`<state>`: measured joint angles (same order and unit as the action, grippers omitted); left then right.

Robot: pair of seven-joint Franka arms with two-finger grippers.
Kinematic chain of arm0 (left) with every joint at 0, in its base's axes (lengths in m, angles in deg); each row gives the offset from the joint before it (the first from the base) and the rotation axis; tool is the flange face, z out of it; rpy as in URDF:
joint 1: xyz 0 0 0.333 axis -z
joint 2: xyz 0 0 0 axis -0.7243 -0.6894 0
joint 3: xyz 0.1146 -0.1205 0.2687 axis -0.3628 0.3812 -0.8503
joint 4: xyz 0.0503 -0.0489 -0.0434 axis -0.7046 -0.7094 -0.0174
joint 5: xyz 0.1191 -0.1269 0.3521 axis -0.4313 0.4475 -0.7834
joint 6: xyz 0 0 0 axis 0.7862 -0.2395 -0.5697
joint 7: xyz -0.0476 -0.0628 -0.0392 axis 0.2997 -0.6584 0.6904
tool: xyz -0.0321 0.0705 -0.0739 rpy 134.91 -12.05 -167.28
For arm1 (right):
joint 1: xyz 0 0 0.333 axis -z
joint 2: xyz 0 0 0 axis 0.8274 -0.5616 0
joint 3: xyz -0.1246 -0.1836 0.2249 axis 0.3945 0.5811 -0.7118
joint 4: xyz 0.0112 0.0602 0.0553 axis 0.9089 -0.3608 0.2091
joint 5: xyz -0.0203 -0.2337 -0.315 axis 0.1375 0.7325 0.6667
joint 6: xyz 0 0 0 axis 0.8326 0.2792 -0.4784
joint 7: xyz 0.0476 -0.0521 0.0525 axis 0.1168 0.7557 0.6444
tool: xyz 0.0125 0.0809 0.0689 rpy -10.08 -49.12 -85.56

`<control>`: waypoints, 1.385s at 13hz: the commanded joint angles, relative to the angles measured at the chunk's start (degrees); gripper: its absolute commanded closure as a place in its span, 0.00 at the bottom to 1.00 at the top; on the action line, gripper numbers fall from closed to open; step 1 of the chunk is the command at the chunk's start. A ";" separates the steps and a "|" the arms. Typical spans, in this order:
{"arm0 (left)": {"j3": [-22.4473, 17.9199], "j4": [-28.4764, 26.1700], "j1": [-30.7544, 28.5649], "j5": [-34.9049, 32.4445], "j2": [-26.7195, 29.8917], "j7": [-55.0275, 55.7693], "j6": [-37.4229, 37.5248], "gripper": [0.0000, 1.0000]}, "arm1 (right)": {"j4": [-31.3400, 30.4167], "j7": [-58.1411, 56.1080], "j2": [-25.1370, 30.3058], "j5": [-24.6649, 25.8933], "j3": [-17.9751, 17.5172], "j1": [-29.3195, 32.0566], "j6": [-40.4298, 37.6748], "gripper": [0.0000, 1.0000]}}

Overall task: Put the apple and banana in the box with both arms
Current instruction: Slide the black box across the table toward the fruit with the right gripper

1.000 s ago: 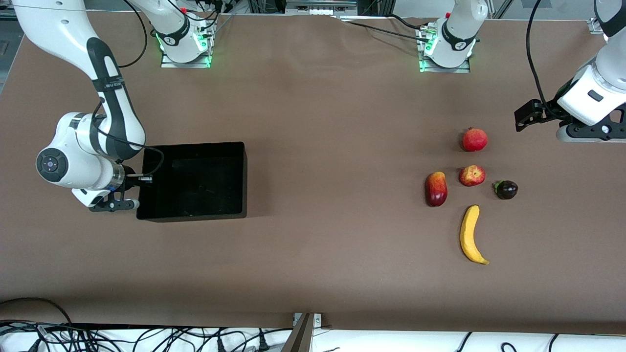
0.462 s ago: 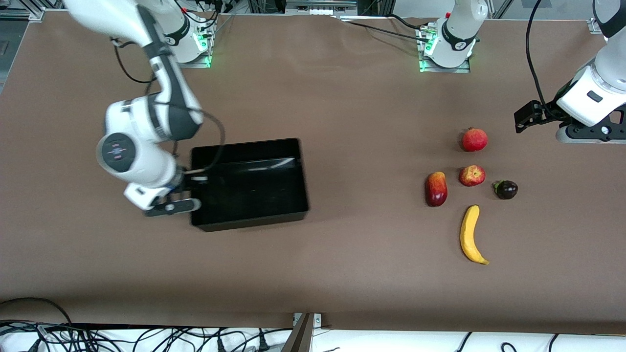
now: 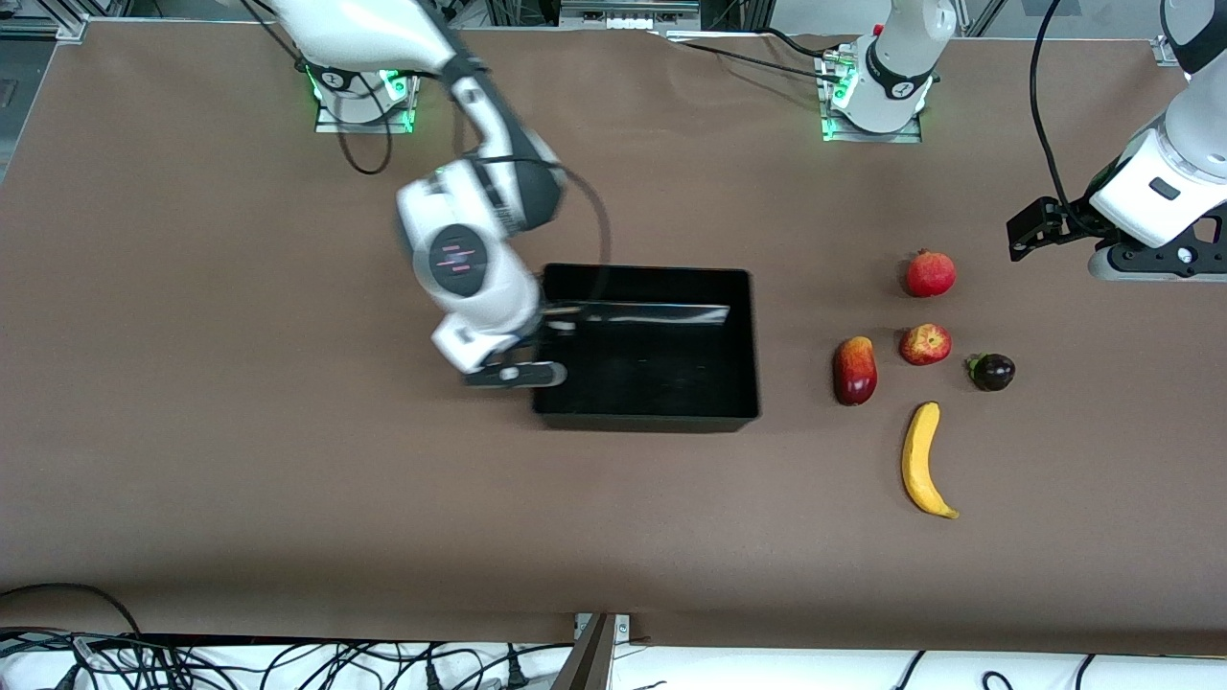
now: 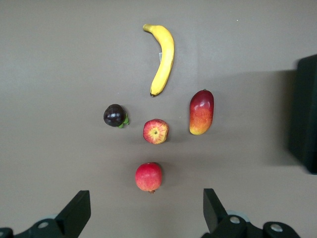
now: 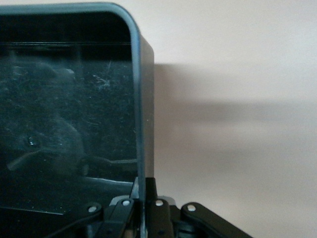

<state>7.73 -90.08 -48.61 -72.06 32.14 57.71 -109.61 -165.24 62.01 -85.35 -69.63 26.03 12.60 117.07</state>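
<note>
The black box point(image 3: 749, 345) is held in the air above mid-table; my right gripper point(image 3: 543, 347) is shut on its wall at the right arm's end, and in the right wrist view that gripper point(image 5: 143, 198) pinches the thin box rim point(image 5: 140, 99). The apple point(image 3: 926, 344) lies on the table toward the left arm's end. Nearer the front camera than it lies the banana point(image 3: 922, 460). My left gripper point(image 3: 1026, 235) hangs open and empty over the table at the left arm's end. The left wrist view shows that gripper point(image 4: 144, 198) above the apple point(image 4: 155, 131), the banana point(image 4: 163, 58) and an edge of the box point(image 4: 304, 114).
A round red fruit with a crown tip point(image 3: 931, 274) lies farther from the front camera than the apple. A red-and-yellow oval fruit point(image 3: 855, 370) sits between the apple and the box. A dark purple fruit point(image 3: 993, 372) lies beside the apple.
My right arm has moved the box across the table toward the fruits, still gripping its wall. The left arm and the fruits have not moved.
</note>
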 commanded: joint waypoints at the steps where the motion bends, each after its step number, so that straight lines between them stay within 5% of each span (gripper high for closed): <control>1: -0.04 0.79 -0.17 -1.25 -0.39 -0.78 -0.04 0.00 | 11.98 5.27 -9.00 -1.70 0.61 -2.63 -0.45 1.00; 14: -0.22 0.70 -0.53 -1.25 -0.21 -0.96 -0.30 0.00 | 12.35 9.06 -15.08 -4.25 -1.77 -6.69 12.74 0.95; 15: -0.22 0.61 -0.44 -1.25 -0.21 -0.96 -0.30 0.00 | 12.35 9.24 -14.91 -4.17 -1.68 -6.69 12.65 0.43; 16: -0.22 0.70 -0.44 -1.25 -0.30 -0.96 -0.39 0.00 | 12.35 9.24 -14.56 -3.99 -1.42 -6.86 12.30 0.00; 18: -0.22 0.70 -0.44 -1.33 -0.65 -0.87 -0.48 0.00 | 12.35 8.98 -12.63 -3.99 -1.06 -6.60 9.94 0.00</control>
<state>7.43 -90.08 -48.94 -72.07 32.02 57.71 -109.81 -154.96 70.66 -98.29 -72.79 24.19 6.31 128.87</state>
